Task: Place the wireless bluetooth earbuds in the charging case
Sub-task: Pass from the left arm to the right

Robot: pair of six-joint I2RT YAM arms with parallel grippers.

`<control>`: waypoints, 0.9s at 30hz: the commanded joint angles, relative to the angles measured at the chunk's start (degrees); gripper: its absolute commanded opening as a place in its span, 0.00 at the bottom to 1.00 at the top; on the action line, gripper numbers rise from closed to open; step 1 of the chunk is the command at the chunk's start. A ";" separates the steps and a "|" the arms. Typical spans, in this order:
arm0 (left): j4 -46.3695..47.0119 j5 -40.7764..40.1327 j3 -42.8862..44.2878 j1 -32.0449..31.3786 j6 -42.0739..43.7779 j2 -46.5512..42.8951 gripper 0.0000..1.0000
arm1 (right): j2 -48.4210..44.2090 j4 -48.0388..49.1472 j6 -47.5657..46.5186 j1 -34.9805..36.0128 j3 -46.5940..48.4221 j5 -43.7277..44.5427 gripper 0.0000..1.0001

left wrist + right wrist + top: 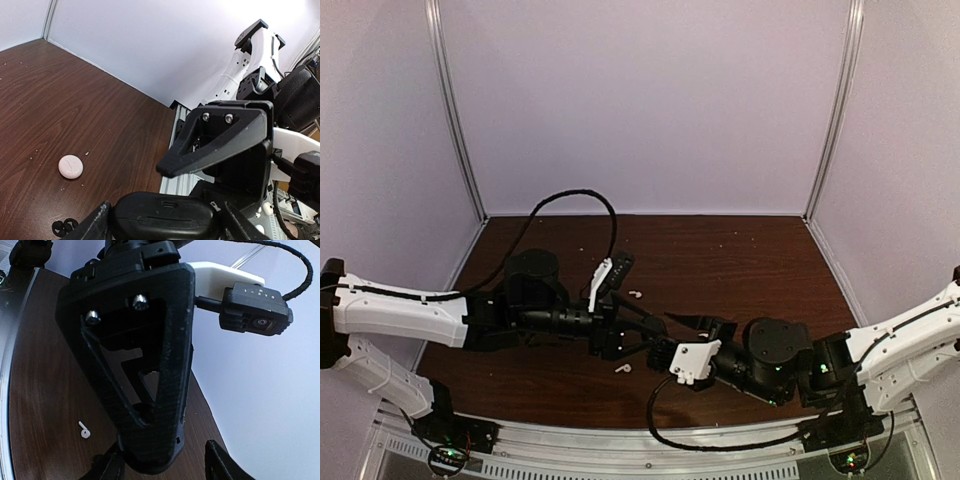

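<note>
In the left wrist view a black charging case (165, 214) lies closed on its side between my left gripper's (165, 222) fingers, which are shut on it above the table. From the top, the left gripper (638, 338) and right gripper (695, 322) meet at mid-table. The right gripper (165, 467) is open, with its fingers (225, 465) on either side of the left gripper's finger (150, 370); a gap shows on one side. One white earbud (636, 294) lies behind the grippers and another (622, 368) (84, 430) in front. Two black earbuds (65, 227) lie on the wood.
A small round white case (70, 166) sits on the brown table (750, 260). White walls close in the back and sides. The metal rail (650, 445) runs along the near edge. A black cable (570, 200) loops over the left arm.
</note>
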 commanded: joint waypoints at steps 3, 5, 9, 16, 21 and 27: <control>4.76 2.19 0.56 0.03 -0.94 1.09 0.37 | 2.85 0.26 -1.18 0.31 2.89 0.93 0.46; 4.94 2.33 0.57 0.03 -1.00 1.24 0.37 | 3.42 0.20 -1.04 0.29 3.11 0.82 0.41; 5.02 2.44 0.52 0.03 -1.08 1.38 0.37 | 3.85 0.15 -0.94 0.29 3.44 0.58 0.30; 4.73 1.97 0.36 0.05 -0.88 0.81 0.52 | 3.96 -0.37 -0.52 0.08 3.51 0.32 0.11; 2.77 -1.04 0.04 0.10 2.42 -2.59 0.83 | 1.17 0.51 3.12 -1.28 1.95 -1.61 0.06; 1.62 -6.38 -2.14 0.20 9.18 -11.63 0.98 | -4.59 2.22 8.85 -3.73 -1.35 -6.53 0.03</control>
